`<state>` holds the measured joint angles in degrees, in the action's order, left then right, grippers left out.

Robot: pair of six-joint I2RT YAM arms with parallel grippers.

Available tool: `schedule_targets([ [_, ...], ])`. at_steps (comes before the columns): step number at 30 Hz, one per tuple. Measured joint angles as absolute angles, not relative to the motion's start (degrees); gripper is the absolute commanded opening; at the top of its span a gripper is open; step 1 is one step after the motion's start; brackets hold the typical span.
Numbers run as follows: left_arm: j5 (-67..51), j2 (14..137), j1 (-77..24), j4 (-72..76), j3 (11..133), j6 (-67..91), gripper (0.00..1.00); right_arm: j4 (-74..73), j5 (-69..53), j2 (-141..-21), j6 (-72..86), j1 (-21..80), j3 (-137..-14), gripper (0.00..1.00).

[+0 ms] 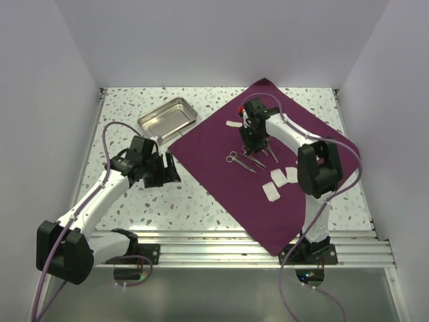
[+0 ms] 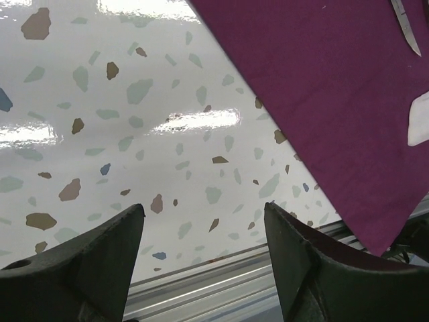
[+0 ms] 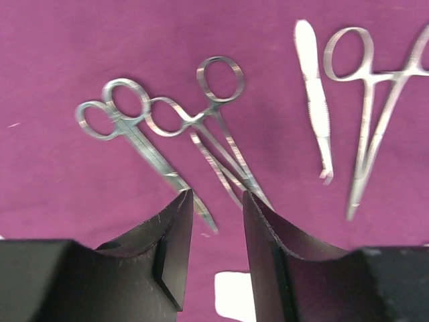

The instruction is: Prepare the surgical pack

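Note:
The plum-purple cloth point(image 1: 268, 168) point(image 2: 322, 87) lies as a diamond on the table's right half. On it lie scissors point(image 3: 137, 137) point(image 1: 232, 158), forceps point(image 3: 214, 131), tweezers point(image 3: 314, 94) and a second pair of forceps point(image 3: 375, 100). White gauze pads point(image 1: 280, 178) point(image 2: 419, 121) lie nearer the front, and a small packet point(image 1: 233, 124) lies further back. The steel tray point(image 1: 166, 115) sits empty off the cloth at the back left. My right gripper point(image 1: 255, 143) point(image 3: 216, 198) hovers over the instrument tips, jaws narrowly apart, holding nothing. My left gripper point(image 1: 171, 171) point(image 2: 204, 215) is open over bare table beside the cloth's left edge.
The terrazzo tabletop point(image 2: 134, 134) is walled on three sides. An aluminium rail point(image 1: 221, 245) point(image 2: 221, 282) runs along the near edge. A small red item point(image 1: 241, 109) is part of my right gripper. One white pad point(image 3: 234, 295) shows under my right jaws.

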<state>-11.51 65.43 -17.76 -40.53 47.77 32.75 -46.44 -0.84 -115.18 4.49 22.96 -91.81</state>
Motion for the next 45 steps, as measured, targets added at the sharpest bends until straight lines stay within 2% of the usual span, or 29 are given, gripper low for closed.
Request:
schedule_targets([
  [7,-12.75,68.51,-17.76,-39.4,48.73,31.62,0.74,-45.8,6.96,-118.3,3.55,22.63,-95.39,0.38],
  [11,-13.17,69.43,-17.76,-38.94,49.36,30.85,0.74,-45.58,8.69,-121.73,2.37,21.52,-97.19,0.42],
  [16,-13.58,70.46,-17.76,-38.52,49.67,30.57,0.74,-45.58,9.43,-124.36,1.48,19.27,-97.21,0.41],
  [20,-13.91,71.2,-17.76,-38.41,50.06,30.37,0.73,-45.56,9.04,-124.6,1.3,18.2,-97.82,0.35],
  [22,-13.96,71.5,-17.76,-38.24,50.22,30.35,0.73,-45.47,8.91,-124.7,1.17,17.98,-98.02,0.27],
  [23,-13.98,71.68,-17.76,-38.24,50.3,30.35,0.72,-45.43,8.73,-124.9,1.15,17.93,-98.1,0.15],
  [26,-14.2,72.29,-17.76,-38.24,50.59,30.35,0.71,-45.45,7.99,-125.21,1.02,17.96,-98.15,0.06],
  [27,-14.33,72.47,-17.76,-38.22,50.72,30.35,0.71,-45.45,7.92,-125.21,1.02,18.0,-98.15,0.0],
  [32,-16.36,73.43,-17.76,-37.85,52.42,30.59,0.72,-45.43,6.87,-125.19,1.13,18.0,-98.15,0.0],
  [38,-20.95,74.41,-17.76,-35.2,55.33,34.09,0.78,-46.76,2.81,-123.81,3.64,18.31,-98.45,0.0],
  [42,-25.96,76.07,-17.82,-28.23,56.8,40.71,0.77,-45.74,-4.36,-115.15,7.51,20.12,-93.36,0.0],
  [45,-28.86,77.12,-18.28,-22.46,56.73,46.33,0.75,-42.54,-11.6,-103.15,11.46,23.66,-84.82,0.0],
])
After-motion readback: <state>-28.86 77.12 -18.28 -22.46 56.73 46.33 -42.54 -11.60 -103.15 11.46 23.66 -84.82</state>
